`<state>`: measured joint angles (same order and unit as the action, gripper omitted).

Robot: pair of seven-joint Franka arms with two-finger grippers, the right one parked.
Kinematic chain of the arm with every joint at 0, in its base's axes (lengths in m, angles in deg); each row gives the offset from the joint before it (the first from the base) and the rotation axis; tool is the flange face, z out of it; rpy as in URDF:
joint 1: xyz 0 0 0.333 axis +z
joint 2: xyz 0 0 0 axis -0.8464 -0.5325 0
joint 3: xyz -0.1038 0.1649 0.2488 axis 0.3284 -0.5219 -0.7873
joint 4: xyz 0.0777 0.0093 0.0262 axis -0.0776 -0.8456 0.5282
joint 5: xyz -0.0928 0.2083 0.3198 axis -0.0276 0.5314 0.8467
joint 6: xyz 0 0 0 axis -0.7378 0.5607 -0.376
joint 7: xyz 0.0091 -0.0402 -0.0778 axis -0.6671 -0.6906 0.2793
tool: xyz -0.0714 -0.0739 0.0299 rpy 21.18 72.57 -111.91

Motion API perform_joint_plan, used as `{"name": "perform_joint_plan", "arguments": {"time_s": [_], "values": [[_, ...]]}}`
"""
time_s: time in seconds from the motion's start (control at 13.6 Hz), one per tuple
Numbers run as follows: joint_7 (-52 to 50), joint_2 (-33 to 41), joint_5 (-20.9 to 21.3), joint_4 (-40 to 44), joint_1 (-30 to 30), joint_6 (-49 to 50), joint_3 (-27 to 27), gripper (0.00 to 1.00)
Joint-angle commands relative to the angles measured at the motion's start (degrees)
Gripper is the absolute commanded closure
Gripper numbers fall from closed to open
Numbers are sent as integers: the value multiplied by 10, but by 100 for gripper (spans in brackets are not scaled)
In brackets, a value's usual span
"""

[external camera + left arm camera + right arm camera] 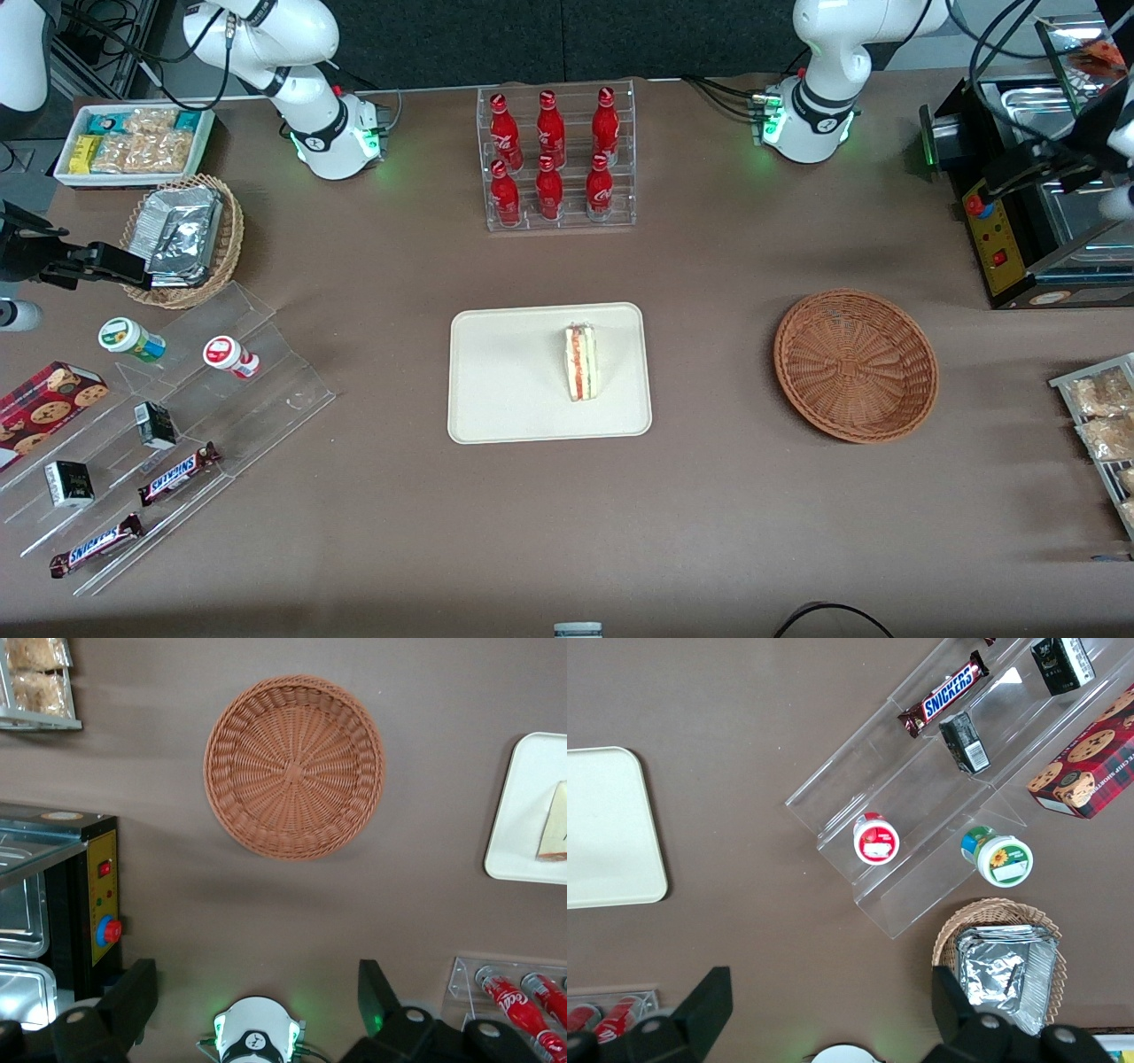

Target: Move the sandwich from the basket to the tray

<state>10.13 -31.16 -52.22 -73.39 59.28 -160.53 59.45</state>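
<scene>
The sandwich [581, 361], a pale wedge with red and green filling at its edge, lies on the cream tray [505, 372] in the middle of the table. Only its corner [554, 833] shows on the tray [523, 806] in the left wrist view. The reddish-brown wicker basket [856, 365] beside the tray, toward the working arm's end, holds nothing; its bare weave [294, 767] shows in the wrist view. My gripper [1010, 177] hangs high over the table. Its fingers [376, 997] stand wide apart, so the gripper [255, 992] is open with nothing between them.
A clear rack of red bottles [556, 158] stands farther from the front camera than the tray. A black machine with a red knob [1001, 221] and a rack of snack packets [1103, 416] sit at the working arm's end. The working arm's base [811, 115] is nearby.
</scene>
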Motion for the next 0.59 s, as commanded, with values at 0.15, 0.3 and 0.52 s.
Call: {"name": "perform_joint_plan", "arguments": {"time_s": [0.15,0.3,0.52], "values": [[7,46,-5,-61,-27,-45,-21,0],[6,32,-3,-48,-27,-45,-19,0],[6,6,-6,-8,-28,-31,-18,0]]}}
